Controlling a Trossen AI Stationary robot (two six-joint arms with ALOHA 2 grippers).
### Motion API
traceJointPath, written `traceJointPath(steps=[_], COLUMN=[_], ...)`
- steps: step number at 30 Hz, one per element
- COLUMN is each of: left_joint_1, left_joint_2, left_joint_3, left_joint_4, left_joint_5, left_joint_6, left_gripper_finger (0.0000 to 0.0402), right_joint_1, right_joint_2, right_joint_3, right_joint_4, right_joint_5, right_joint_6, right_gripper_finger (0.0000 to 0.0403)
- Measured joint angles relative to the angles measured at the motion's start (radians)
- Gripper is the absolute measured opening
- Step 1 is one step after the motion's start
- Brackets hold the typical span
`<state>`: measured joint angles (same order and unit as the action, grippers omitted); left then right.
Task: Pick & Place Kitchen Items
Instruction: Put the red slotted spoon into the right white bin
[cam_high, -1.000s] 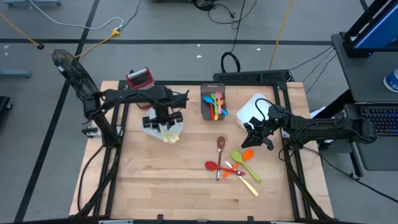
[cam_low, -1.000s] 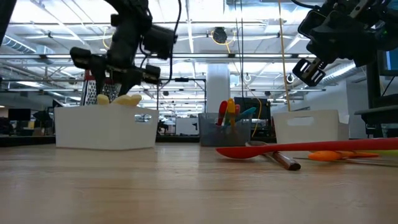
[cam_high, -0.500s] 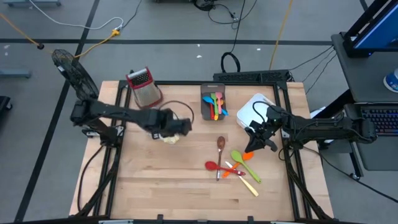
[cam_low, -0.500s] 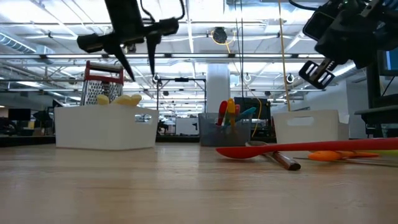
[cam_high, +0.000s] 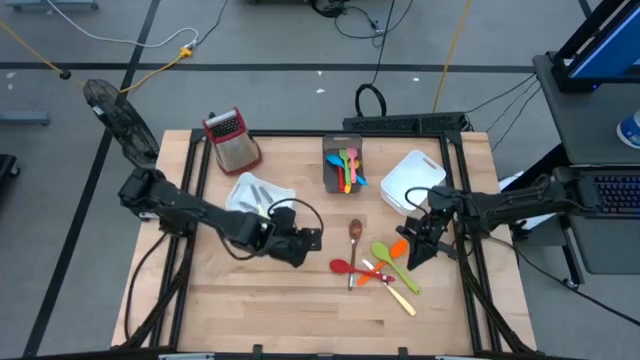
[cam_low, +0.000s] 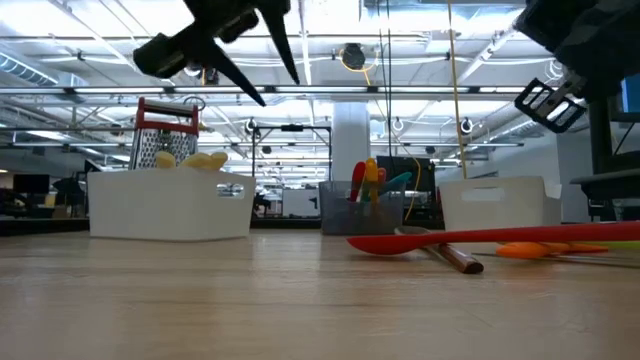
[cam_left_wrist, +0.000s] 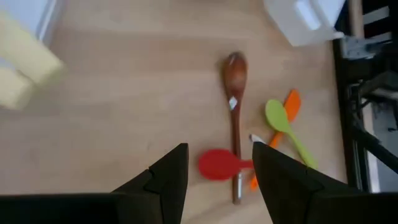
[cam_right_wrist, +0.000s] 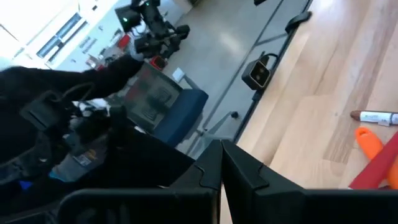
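Note:
Several kitchen items lie loose on the table at the near right: a brown wooden spoon (cam_high: 355, 232) (cam_left_wrist: 235, 93), a red spoon (cam_high: 342, 266) (cam_left_wrist: 217, 165), a green spatula (cam_high: 388, 260) and an orange one (cam_high: 398, 248). My left gripper (cam_high: 308, 240) (cam_left_wrist: 217, 171) hangs open above the table just left of them, slanting down, with nothing between its fingers. My right gripper (cam_high: 412, 256) (cam_right_wrist: 221, 168) is shut and empty, in the air at the right of the pile. Cream-handled cutlery lies in the left white bin (cam_high: 258, 193).
A grey bin (cam_high: 343, 165) with coloured utensils stands at the far middle, and a second white bin (cam_high: 412, 185) at the far right. The red-topped grater (cam_high: 232, 140) stands at the far left corner. Bare wood lies along the near left.
My left gripper has swung away from above the left white bin toward the table's right and near edge, turning and tipping as it went, and now hangs beside the loose utensils. My right gripper has drifted a little toward the near edge.

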<state>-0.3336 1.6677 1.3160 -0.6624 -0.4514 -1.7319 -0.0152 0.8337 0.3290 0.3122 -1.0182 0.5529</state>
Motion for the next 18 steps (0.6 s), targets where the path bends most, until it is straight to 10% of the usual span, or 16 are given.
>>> traceJointPath(steps=[8, 18], left_joint_1=[-0.080, -0.214], left_joint_2=[0.022, 0.024], left_joint_3=[0.001, -0.001], left_joint_4=[0.185, 0.017], left_joint_5=[-0.140, -0.291], left_joint_6=[0.198, 0.094], left_gripper_finger=[0.0182, 0.0182], right_joint_1=[0.152, 0.283], right_joint_2=[0.001, 0.001], right_joint_3=[0.000, 0.000], right_joint_4=[0.019, 0.110], right_joint_5=[0.246, 0.560], right_joint_6=[-0.048, -0.150], right_gripper_finger=[0.0004, 0.0051])
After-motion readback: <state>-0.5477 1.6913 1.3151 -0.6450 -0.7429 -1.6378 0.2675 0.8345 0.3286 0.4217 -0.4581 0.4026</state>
